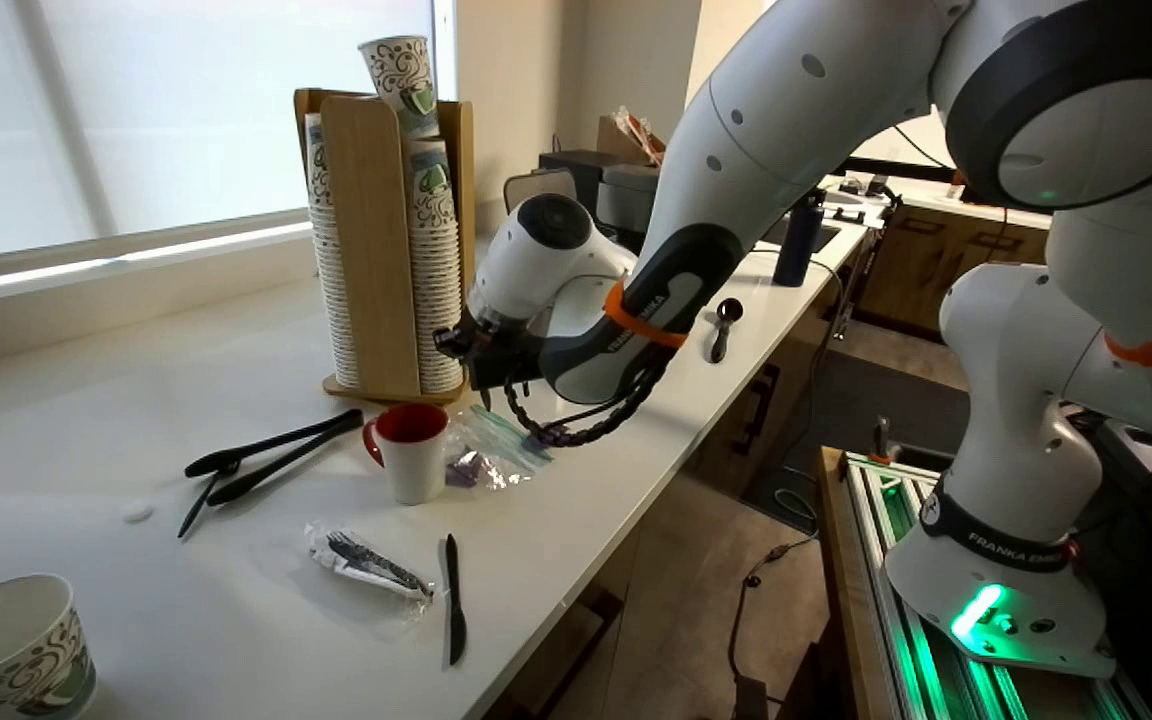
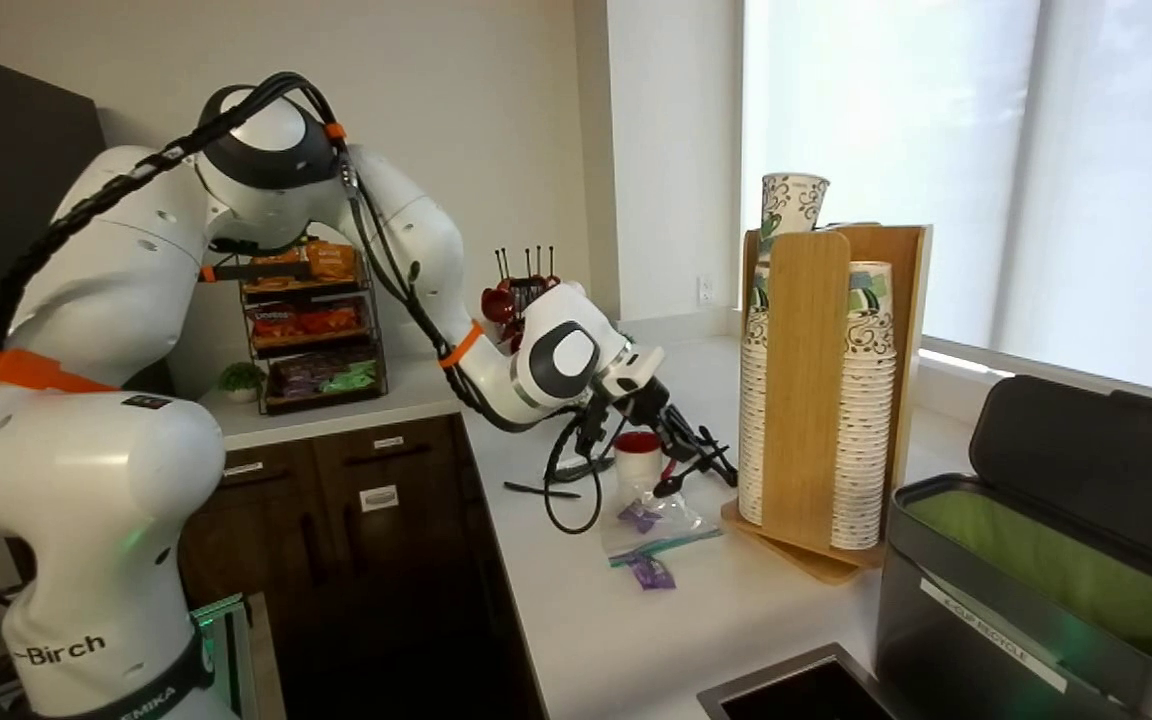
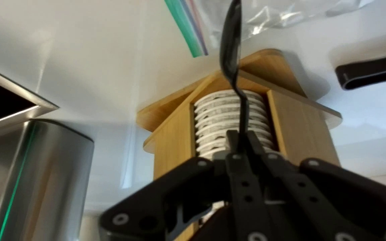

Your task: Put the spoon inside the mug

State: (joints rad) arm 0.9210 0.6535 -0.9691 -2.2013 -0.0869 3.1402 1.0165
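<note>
The coming move turns on where the mug (image 1: 413,465) stands: to one side of the jaws, near them but apart, not in line with their tips. It is upright on the counter (image 2: 626,640), red opening up, and in an exterior view the jaws hang between it and the cup rack (image 2: 799,390). The wrist view does not show it; there the rack fills the space ahead of the tips.

The spoon (image 3: 230,53), a dark one, is held: the jaws are pressed together on its handle. In an exterior view its long axis slants down from the jaws to its bowl (image 2: 670,486), which is on the mug's side of them and outside the mug. How high it sits against the rim I cannot tell.

I judge that the jaws must next go sideways, away from the rack, so the bowl comes over the red opening and can go in first.
</note>
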